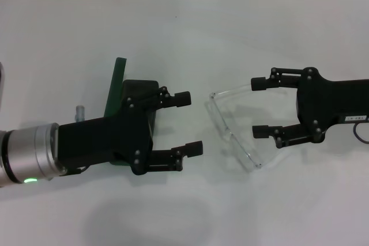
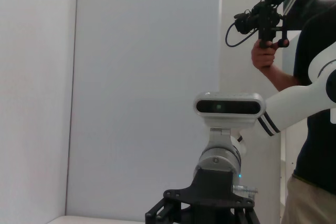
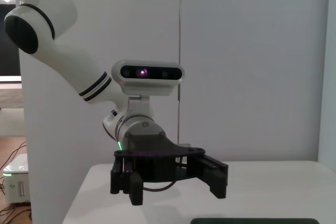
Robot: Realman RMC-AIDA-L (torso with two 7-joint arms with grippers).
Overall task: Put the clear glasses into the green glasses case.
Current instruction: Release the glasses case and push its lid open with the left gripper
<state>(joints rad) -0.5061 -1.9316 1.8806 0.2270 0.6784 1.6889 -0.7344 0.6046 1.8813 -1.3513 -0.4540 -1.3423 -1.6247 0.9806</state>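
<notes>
We see the clear glasses (image 1: 233, 133) lying on the white table (image 1: 230, 33) between our two grippers, right gripper (image 1: 258, 108) jaws apart beside the lens, left gripper (image 1: 190, 123) jaws apart beside the green glasses case (image 1: 117, 82), bare table all round

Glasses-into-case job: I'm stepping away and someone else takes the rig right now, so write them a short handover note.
Left gripper: open, holding nothing, over the table just to the right of the green glasses case, which its arm largely hides.
Right gripper: open, holding nothing, fingers beside the clear glasses on the side away from the case.
The clear glasses lie on the white table between the two grippers, outside the case. Whether the case is open cannot be told.
Done: nothing yet.
Left: grasp the glasses, carry them to the case, put them in.
</notes>
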